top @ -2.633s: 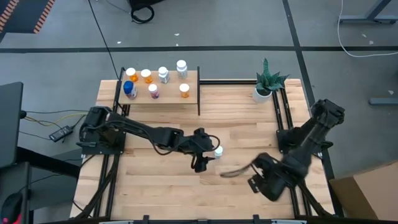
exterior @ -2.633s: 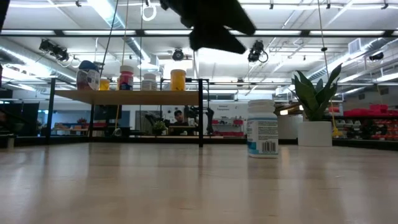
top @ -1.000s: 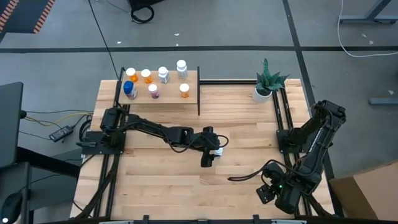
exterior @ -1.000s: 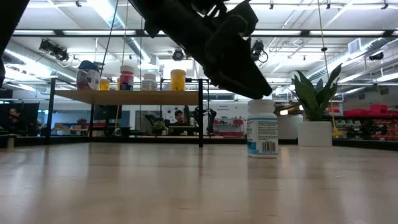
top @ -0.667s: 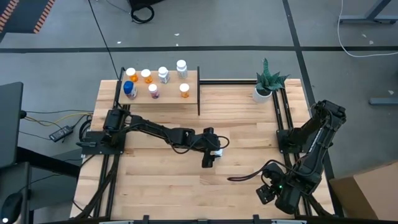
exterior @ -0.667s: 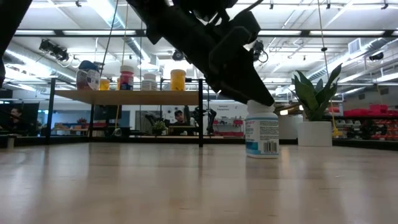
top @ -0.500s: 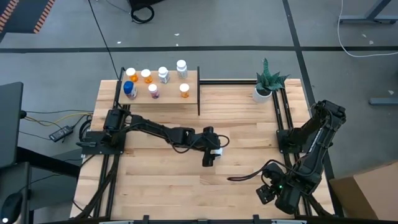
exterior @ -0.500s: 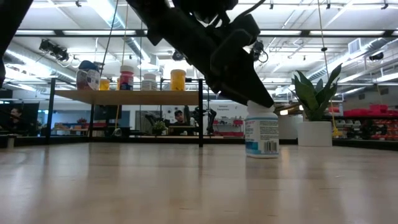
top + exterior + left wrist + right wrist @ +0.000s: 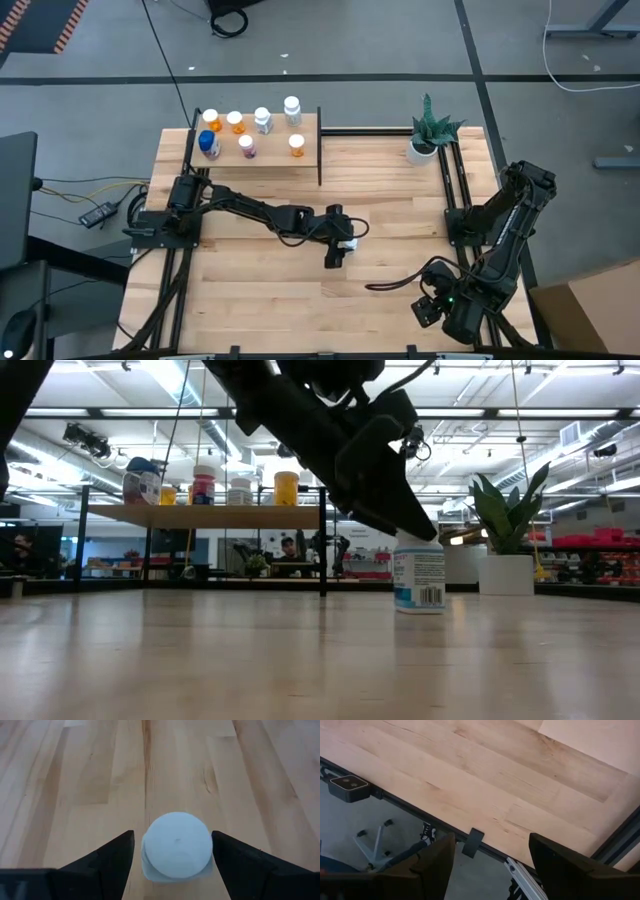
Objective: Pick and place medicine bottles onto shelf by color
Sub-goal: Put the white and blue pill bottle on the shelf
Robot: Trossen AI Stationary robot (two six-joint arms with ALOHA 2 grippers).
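- White-capped round pill bottle (image 9: 174, 845) stood upright between the left gripper's (image 9: 172, 851) spread fingers, unpinched.
- Right gripper (image 9: 491, 851), spread, hung over the wooden plank table's (image 9: 400, 200) near edge.

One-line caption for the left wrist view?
Left gripper, jaws open, straddles a white-capped medicine bottle standing on the wooden plank tabletop.

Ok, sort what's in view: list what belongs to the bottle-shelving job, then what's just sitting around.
Job:
white bottle on the table, between the open fingers of the left gripper
bottles on the shelf

Just there:
potted plant at the table's far right corner
right gripper, open, at the table's near edge
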